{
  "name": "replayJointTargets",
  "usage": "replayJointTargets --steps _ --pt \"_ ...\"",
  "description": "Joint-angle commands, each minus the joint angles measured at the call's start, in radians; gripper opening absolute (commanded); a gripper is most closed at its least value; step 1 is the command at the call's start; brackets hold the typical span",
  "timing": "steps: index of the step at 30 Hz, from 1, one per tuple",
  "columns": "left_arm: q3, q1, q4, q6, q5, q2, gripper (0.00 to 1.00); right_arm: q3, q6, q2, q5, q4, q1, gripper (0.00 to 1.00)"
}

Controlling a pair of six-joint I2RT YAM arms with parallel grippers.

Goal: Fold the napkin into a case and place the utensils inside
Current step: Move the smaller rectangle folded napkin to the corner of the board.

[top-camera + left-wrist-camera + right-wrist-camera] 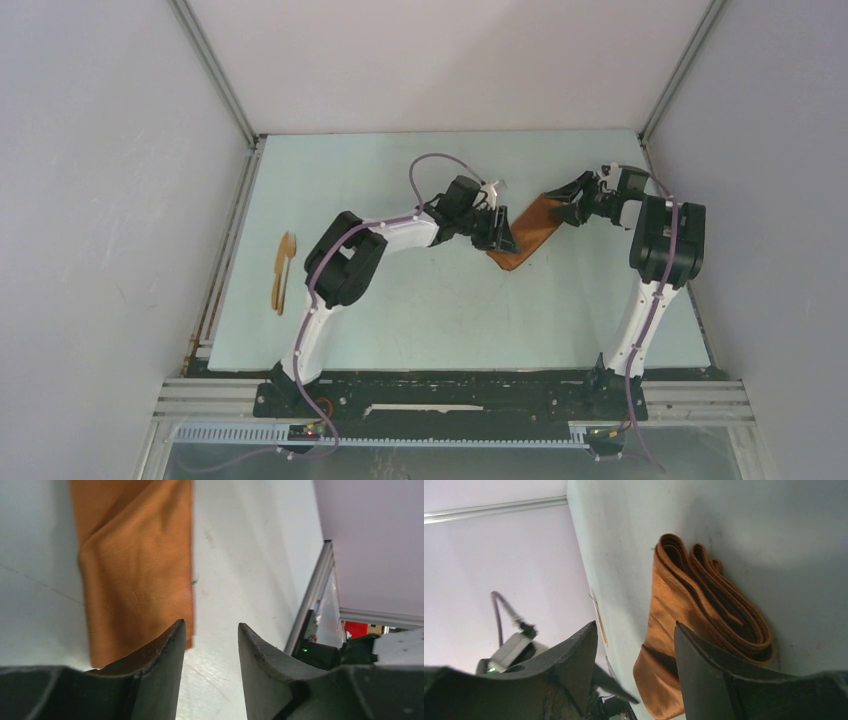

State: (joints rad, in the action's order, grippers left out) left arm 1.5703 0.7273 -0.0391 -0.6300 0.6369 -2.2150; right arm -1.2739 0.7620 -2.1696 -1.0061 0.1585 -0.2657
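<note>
- The rust-orange napkin (530, 228) of soft plain cloth lies on the pale green flat table (420, 310). It is folded into a narrow oblong strip, and in the top view it runs slantwise.
- In the right wrist view the napkin (704, 605) shows several layers at its end. They curve around each other like loose loops.
- In the left wrist view the napkin (135, 570) looks flat, with one soft crease running across its upper part.
- The left gripper (503, 240), black with two fingers, is at the near left end of the napkin.
- In its own camera the left gripper (210, 640) has its jaws spread. Only bare table shows between them, and one finger (165, 665) overlaps the napkin's near corner in the view. I cannot tell whether it touches the cloth.
- The right gripper (560, 212), also black, is at the far right end of the napkin.
- In its own camera the right gripper (634, 640) has its jaws spread apart, and it pinches nothing. The napkin's layered end is just beyond its fingertips.
- The slim light-brown wooden utensils (283, 270) lie close together, well apart from the napkin, far to its left.
</note>
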Motion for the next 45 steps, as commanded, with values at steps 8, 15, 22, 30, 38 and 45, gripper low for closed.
replayJointTargets --steps 8,15,22,30,38,45 --pt "0.055 -0.036 0.030 -0.016 0.000 -0.069 0.51 -0.072 -0.072 0.063 0.013 -0.105 -0.042 0.67" --pt "-0.058 -0.034 0.006 -0.069 0.010 0.138 0.59 -0.016 -0.250 0.268 0.174 -0.429 -0.019 0.67" --pt "-0.596 -0.022 -0.464 -0.556 -0.204 0.380 0.67 0.186 -0.300 0.573 0.319 -0.473 -0.039 0.68" --pt "-0.621 0.026 -0.722 -0.869 -0.417 0.196 0.56 0.234 -0.298 0.729 0.303 -0.501 -0.041 0.68" --pt "-0.464 0.069 -0.679 -0.897 -0.601 0.021 0.52 0.251 -0.240 0.830 0.275 -0.475 -0.013 0.67" --pt "-0.217 0.078 -0.681 -0.956 -0.634 -0.150 0.39 0.251 -0.216 0.924 0.274 -0.471 -0.003 0.68"
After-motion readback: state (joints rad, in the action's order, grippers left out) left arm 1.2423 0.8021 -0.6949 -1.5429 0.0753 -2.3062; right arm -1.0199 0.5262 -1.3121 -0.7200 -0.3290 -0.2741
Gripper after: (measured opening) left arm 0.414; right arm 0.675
